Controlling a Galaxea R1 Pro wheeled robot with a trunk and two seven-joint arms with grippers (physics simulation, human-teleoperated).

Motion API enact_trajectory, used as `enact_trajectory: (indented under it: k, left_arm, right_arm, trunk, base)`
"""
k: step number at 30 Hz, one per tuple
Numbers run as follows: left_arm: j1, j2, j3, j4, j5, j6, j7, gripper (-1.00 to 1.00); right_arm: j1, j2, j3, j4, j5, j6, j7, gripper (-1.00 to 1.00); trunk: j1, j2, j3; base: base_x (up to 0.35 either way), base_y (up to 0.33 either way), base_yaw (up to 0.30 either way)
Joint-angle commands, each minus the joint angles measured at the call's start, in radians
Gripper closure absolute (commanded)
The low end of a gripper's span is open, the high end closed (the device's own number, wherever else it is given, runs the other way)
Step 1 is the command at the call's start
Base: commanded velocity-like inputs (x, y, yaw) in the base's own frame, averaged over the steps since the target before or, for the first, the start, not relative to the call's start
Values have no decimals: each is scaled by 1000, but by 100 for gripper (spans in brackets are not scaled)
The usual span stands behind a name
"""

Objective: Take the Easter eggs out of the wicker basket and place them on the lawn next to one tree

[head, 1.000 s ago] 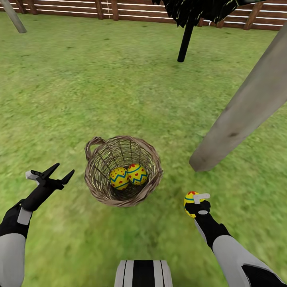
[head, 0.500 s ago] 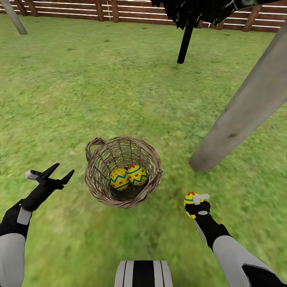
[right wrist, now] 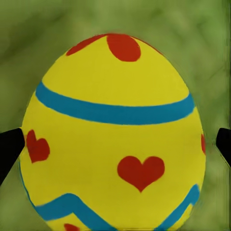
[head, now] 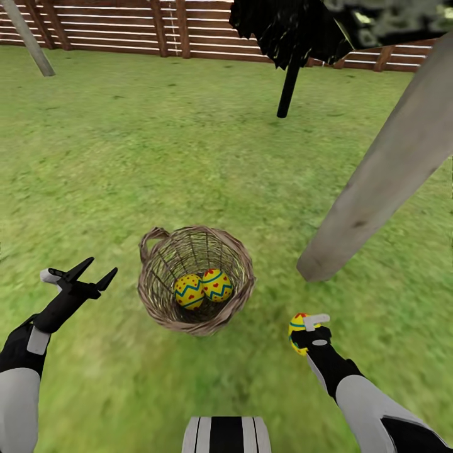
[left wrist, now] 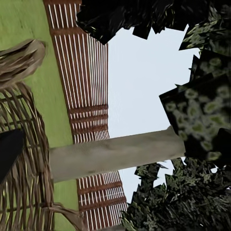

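The brown wicker basket (head: 196, 280) sits on the lawn (head: 157, 157) straight ahead of me, with two yellow Easter eggs (head: 189, 291) (head: 217, 284) lying side by side in its bottom. My right gripper (head: 304, 332) is open around the third egg (head: 296, 326), which rests on the grass to the right of the basket; that egg (right wrist: 113, 134) sits between the dark fingertips (right wrist: 9, 149) in the right wrist view. My left gripper (head: 94, 272) hangs open and empty left of the basket (left wrist: 24, 159). The pale grey-beige tree trunk (head: 377, 170) meets the grass just beyond the third egg.
A thin black-trunked tree (head: 289, 82) with black foliage stands farther back. A reddish-brown slat fence (head: 126, 28) closes the far side of the garden. Another pale trunk (head: 28, 38) leans at the far left. Open grass lies around the basket.
The head view has tilted up, so basket, trees and fence all sit lower in the picture. The left gripper holds its place in the picture.
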Motion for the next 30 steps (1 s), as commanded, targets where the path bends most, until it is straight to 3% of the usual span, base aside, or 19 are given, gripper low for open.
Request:
enact_trajectory:
  k: [1,8,12,16,19,20,21,22,24,27,30]
  left_arm:
    - [-1,0,1,0,-2,11,-5,-100]
    - [-1,-1,-3,0,-2,12,-5,-100]
    - [0,-9,-31,-1,-2,12,-5,-100]
    - [-1,-6,-34,-2,-2,12,-5,-100]
    - [-1,-6,-40,-2,-2,12,-5,-100]
    - [-1,-8,-57,-1,-2,13,-5,-100]
    - [-1,-10,-69,-1,-2,13,-5,-100]
    - [-1,-10,-86,-1,-2,14,-5,-100]
    - [-1,-11,-91,0,-2,14,-5,-100]
    - [-1,-10,-93,0,-2,15,-5,-100]
    - [-1,-6,-92,0,-2,15,-5,-100]
  right_arm:
    - [0,0,-1,-1,6,6,-2,-100]
    - [0,1,-1,-1,6,6,-2,-100]
    - [0,4,0,-2,6,8,-3,-100]
    - [0,0,2,-47,7,175,18,-100]
    - [3,-2,-1,-196,6,360,141,-100]
    - [10,-1,-1,-318,6,467,234,-100]
    - [16,-1,-1,-404,6,526,287,-100]
    - [56,-2,-1,-581,11,614,377,-100]
    - [111,-2,-1,-740,14,664,429,-100]
    - [191,-4,-1,-963,8,816,479,-100]
    - [219,-15,0,-1038,16,887,647,-100]
  trunk:
    - [-1,0,3]
    - [-4,2,30]
    - [-6,3,46]
    - [-7,4,61]
    - [-9,4,73]
    - [-9,4,77]
    - [-10,5,81]
    - [-10,5,85]
    - [-11,5,92]
    - [-12,6,104]
    - [-14,7,116]
  base:
    - [0,0,0]
    - [0,0,0]
    - [0,0,0]
    - [0,0,0]
    - [0,0,0]
    - [0,0,0]
    - [0,0,0]
    - [0,0,0]
    - [0,0,0]
    - [0,0,0]
    - [0,0,0]
